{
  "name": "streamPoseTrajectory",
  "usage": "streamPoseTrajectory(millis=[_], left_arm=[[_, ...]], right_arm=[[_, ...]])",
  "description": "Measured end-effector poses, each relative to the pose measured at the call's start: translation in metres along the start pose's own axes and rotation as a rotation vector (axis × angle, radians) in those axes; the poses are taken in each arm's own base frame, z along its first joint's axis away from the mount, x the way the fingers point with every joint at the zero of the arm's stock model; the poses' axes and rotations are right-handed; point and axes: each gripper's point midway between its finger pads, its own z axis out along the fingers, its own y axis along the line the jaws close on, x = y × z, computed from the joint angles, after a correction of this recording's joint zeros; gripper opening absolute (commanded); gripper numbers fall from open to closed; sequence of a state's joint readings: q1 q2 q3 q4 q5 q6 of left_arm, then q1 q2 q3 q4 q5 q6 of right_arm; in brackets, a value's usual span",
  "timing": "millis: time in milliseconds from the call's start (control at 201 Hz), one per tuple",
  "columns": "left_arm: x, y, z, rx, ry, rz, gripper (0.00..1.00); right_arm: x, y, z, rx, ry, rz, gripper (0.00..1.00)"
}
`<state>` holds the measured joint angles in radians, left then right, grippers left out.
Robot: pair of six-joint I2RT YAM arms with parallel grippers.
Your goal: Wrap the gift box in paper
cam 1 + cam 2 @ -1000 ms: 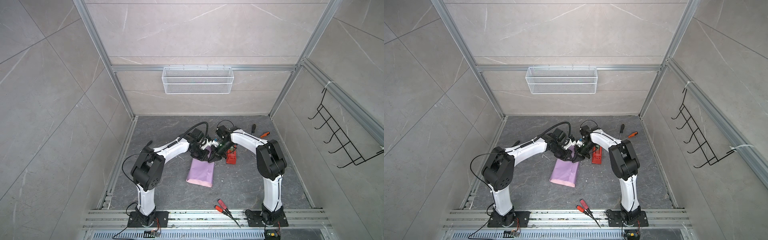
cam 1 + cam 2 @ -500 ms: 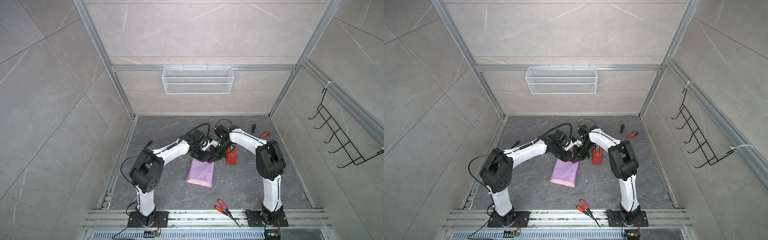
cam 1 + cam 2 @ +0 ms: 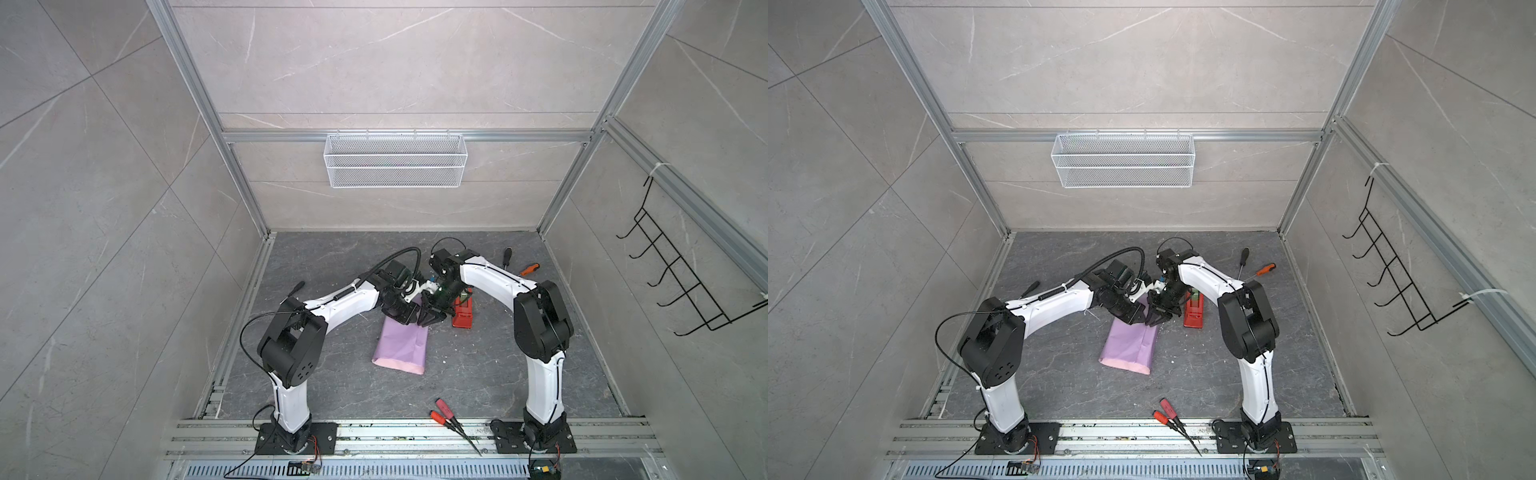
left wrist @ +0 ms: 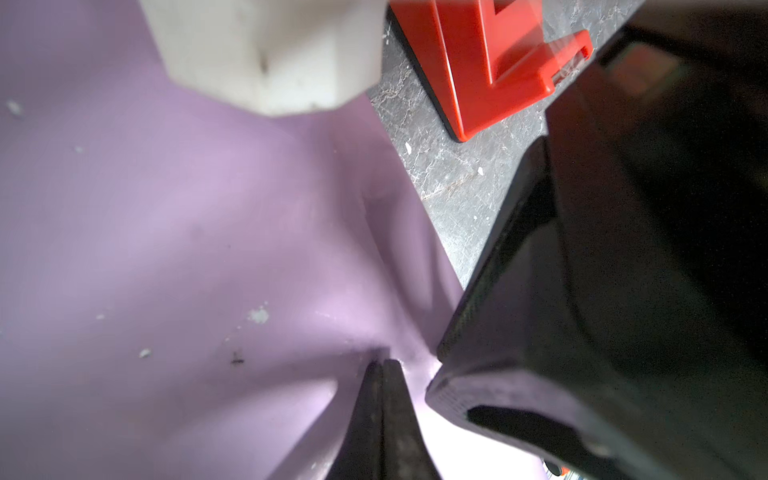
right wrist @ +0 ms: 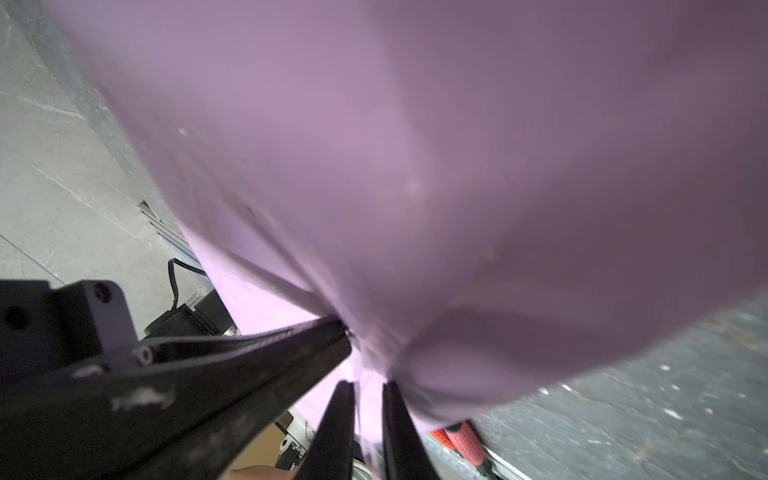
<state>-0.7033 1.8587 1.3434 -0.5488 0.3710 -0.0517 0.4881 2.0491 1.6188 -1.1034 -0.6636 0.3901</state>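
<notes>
The left gripper point(image 4: 381, 368) clamps the paper point(image 4: 166, 208) at its gathered end, likely to hold the fold, while the right gripper point(image 5: 369, 390) straddles it, narrowly parted.

This is a robotics lab test cell: a booth of grey marble-look wall panels point(image 3: 104, 208) framed in bare aluminium profile posts point(image 3: 198, 95), with two white-and-black robot arms point(image 3: 340, 305) bolted to aluminium base rails point(image 3: 415, 434) at the front of a dark grey stone-look surface point(image 3: 478, 374). A white wire-mesh basket point(image 3: 395, 160), a black wire hook rack point(image 3: 681, 286) and red-handled screwdrivers point(image 3: 444, 407) give it a workshop air.
</notes>
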Motion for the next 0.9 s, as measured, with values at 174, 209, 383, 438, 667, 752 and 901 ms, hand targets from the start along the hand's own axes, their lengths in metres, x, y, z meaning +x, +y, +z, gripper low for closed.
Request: streamPoseTrajectory(millis=[174,209,383,438,667,752,901], left_arm=[[0.0,0.0,0.0,-0.001,0.0,0.0,0.0],[0.0,0.0,0.0,-0.001,-0.001,0.001,0.0],[0.0,0.0,0.0,-0.003,-0.001,0.002,0.0],[0.0,0.0,0.0,-0.003,-0.001,0.002,0.0],[0.0,0.0,0.0,-0.003,-0.001,0.003,0.0],[0.0,0.0,0.0,-0.003,-0.001,0.007,0.0],[0.0,0.0,0.0,-0.005,-0.001,0.012,0.0]], right_arm=[[0.001,-0.001,-0.002,0.012,-0.007,0.001,0.19],[0.001,-0.002,-0.002,0.014,-0.007,0.002,0.19],[0.007,-0.006,-0.005,0.036,-0.016,0.002,0.22],[0.01,-0.008,-0.007,0.046,-0.02,0.001,0.23],[0.027,-0.023,-0.017,0.094,-0.041,0.032,0.08],[0.031,-0.025,-0.028,0.083,-0.085,0.044,0.0],[0.028,-0.011,-0.042,-0.001,-0.204,0.043,0.0]])
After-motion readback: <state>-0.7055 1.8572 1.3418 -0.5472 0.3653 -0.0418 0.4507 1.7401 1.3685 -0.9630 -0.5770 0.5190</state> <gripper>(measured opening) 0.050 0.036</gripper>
